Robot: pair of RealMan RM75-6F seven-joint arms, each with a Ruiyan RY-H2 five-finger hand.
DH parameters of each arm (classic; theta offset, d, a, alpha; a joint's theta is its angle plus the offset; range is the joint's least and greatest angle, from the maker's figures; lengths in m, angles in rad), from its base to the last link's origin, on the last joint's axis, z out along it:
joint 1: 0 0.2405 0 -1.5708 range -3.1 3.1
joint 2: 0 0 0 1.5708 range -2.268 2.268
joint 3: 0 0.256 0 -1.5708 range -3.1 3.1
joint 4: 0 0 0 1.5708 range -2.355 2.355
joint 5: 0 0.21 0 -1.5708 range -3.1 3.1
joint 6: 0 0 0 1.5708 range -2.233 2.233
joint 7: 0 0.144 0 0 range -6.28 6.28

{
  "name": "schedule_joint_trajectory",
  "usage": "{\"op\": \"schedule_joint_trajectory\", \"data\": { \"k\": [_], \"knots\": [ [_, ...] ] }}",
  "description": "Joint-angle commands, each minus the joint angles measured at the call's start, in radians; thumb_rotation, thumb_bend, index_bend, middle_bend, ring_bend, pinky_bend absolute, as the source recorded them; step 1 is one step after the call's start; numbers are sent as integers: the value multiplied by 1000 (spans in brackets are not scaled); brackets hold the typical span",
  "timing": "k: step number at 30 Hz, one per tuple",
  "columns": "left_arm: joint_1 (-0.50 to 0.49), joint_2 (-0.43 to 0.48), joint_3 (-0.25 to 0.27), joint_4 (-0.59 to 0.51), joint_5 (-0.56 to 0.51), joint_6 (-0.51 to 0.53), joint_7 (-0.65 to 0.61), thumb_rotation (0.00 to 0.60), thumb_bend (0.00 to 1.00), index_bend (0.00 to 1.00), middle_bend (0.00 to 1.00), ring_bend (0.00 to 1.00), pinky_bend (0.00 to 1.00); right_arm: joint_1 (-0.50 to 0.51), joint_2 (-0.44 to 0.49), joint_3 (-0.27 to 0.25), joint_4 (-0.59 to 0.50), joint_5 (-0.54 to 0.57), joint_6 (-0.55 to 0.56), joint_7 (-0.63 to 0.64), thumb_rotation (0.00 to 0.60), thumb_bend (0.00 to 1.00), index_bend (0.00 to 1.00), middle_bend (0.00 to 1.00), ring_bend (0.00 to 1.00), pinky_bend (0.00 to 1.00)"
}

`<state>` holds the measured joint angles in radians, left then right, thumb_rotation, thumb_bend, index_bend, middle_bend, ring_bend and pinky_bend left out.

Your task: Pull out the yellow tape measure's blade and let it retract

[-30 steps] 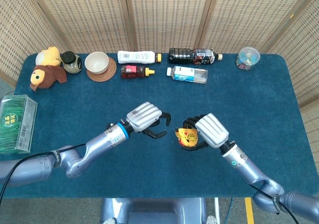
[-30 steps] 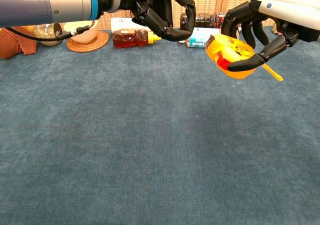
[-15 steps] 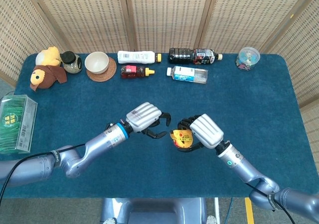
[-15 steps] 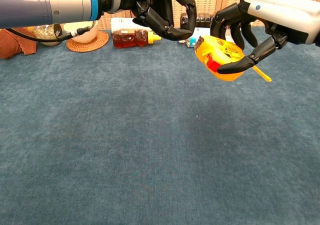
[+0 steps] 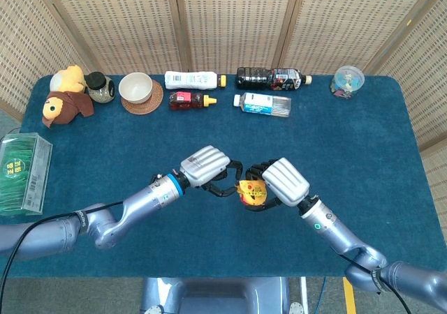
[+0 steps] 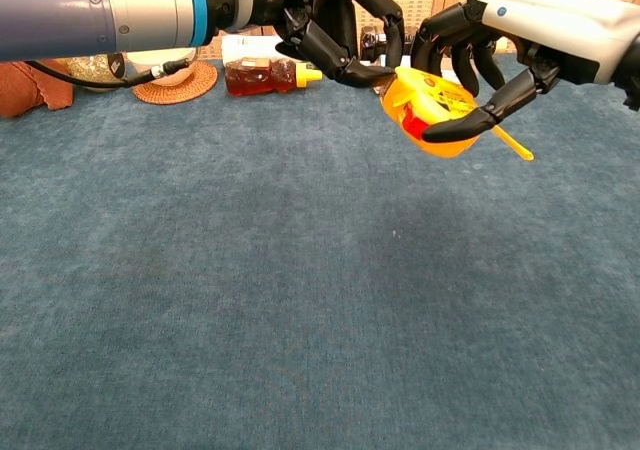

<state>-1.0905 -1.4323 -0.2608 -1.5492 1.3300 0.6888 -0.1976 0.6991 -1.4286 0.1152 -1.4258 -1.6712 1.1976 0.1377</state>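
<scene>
Two hands meet over the middle of the blue table (image 5: 349, 139). The right hand (image 5: 283, 181) grips the yellow tape (image 6: 428, 111) — its dark fingers (image 6: 470, 125) wrap around the round case and hold it up off the table. A thin yellow strap (image 6: 512, 144) sticks out from the case on the right side. A red patch shows on the front of the case.

The left hand (image 5: 204, 167) is just left of the tape, with its fingers curled in and the tips right by the case. I cannot tell if they touch it or pinch anything.

Along the far edge of the table, from left to right, sit a stuffed toy (image 5: 64, 95), a small jar (image 5: 101, 86), a bowl (image 5: 136, 87) on a mat, a white bottle (image 5: 193, 79), a red bottle (image 5: 188, 100), a dark bottle (image 5: 272, 77), a clear bottle (image 5: 264, 104) and a round glass thing (image 5: 348, 81). A clear box (image 5: 23, 173) with green inside sits at the left edge — well apart from the hands.
</scene>
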Motion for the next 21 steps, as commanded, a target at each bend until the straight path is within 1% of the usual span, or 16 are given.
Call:
{"op": "schedule_joint_trajectory", "data": {
  "k": [1, 17, 21],
  "knots": [
    [-3, -3, 1, 3, -1, -1, -1, 443, 350, 441, 1000, 1000, 901, 1, 0, 1, -3, 2, 0, -1, 381, 174, 580, 611, 625, 659],
    [-14, -18, 6, 16, -12, 4, 7, 447, 349, 441, 1000, 1000, 901, 2, 4, -3, -7, 12, 3, 0, 382, 174, 579, 610, 625, 660],
    [-13, -17, 8, 16, -13, 7, 11, 451, 349, 462, 1000, 1000, 901, 0, 6, -2, -5, 19, 3, 6, 383, 174, 580, 611, 625, 660]
  ]
}}
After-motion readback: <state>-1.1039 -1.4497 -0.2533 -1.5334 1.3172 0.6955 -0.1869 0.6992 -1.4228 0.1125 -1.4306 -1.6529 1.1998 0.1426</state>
